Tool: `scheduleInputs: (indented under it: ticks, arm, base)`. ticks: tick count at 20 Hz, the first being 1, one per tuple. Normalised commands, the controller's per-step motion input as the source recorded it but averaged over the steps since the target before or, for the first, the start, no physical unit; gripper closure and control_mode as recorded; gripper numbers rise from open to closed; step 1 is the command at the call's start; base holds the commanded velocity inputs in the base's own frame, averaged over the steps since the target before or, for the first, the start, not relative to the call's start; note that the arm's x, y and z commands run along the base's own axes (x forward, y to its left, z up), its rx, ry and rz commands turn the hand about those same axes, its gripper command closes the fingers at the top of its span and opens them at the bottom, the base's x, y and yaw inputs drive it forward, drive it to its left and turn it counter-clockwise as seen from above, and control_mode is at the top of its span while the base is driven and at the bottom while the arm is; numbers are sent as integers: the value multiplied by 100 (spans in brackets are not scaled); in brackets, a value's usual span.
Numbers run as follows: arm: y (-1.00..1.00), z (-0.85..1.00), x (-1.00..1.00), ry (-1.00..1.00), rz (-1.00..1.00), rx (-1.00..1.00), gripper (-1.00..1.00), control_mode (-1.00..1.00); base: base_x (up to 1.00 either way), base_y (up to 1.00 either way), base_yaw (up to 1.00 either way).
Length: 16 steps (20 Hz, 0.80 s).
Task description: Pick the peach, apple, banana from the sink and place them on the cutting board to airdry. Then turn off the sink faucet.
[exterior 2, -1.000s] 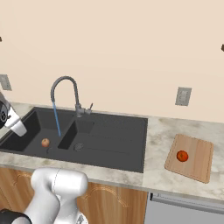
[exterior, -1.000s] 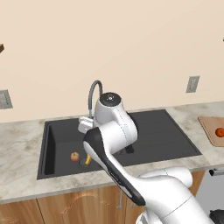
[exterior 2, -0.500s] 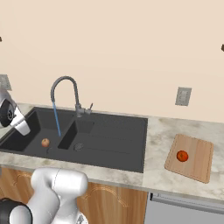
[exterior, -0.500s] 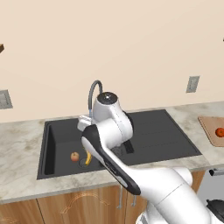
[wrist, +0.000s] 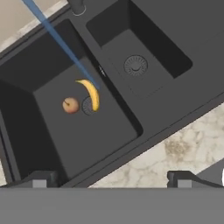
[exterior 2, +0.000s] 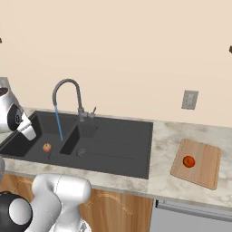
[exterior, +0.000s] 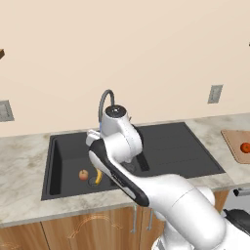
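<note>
**Gripper open above the sink, two fruits in the large basin**

In the left base view, a small round reddish-orange fruit [exterior: 83, 174] lies on the floor of the large basin of the black sink [exterior: 58, 146], with the banana [exterior: 98, 176] just beside it on the right. Whether that round fruit is the peach or the apple cannot be told. The sink faucet [exterior: 105, 101] arches up behind the arm, and further right a red round fruit [exterior: 245, 147] rests on the cutting board [exterior: 232, 139] at the edge of the marbled tabletop [exterior: 22, 158].

In the right base view, the faucet's thin blue water stream [exterior 2: 58, 122] falls into the large basin, beside the round fruit. The cutting board lies well apart to the right, beyond the drainboard [exterior 2: 124, 136].

In the hand view, the gripper [wrist: 112, 178] hangs over the front rim of the sink with its two dark tips spread wide apart, holding nothing. The banana lies curved across the large basin's drain, its upper end close to where the stream lands. The small basin [wrist: 144, 65] sits to the right.
</note>
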Motion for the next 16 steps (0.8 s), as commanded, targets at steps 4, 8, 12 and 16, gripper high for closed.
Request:
scheduleInputs:
  ticks: [4, 8, 12, 16]
  arm:
    - [4, -23, 25, 6, -4, 0, -100, -100]
    - [20, -24, 30, 5, -7, 0, -100, -100]
    - [27, -25, 33, 6, -16, 0, -100, -100]
    - [14, -26, 30, 7, -14, 0, -100, -100]
  base:
    - [0, 0, 0]
    - [0, 0, 0]
    - [0, 0, 0]
    - [0, 0, 0]
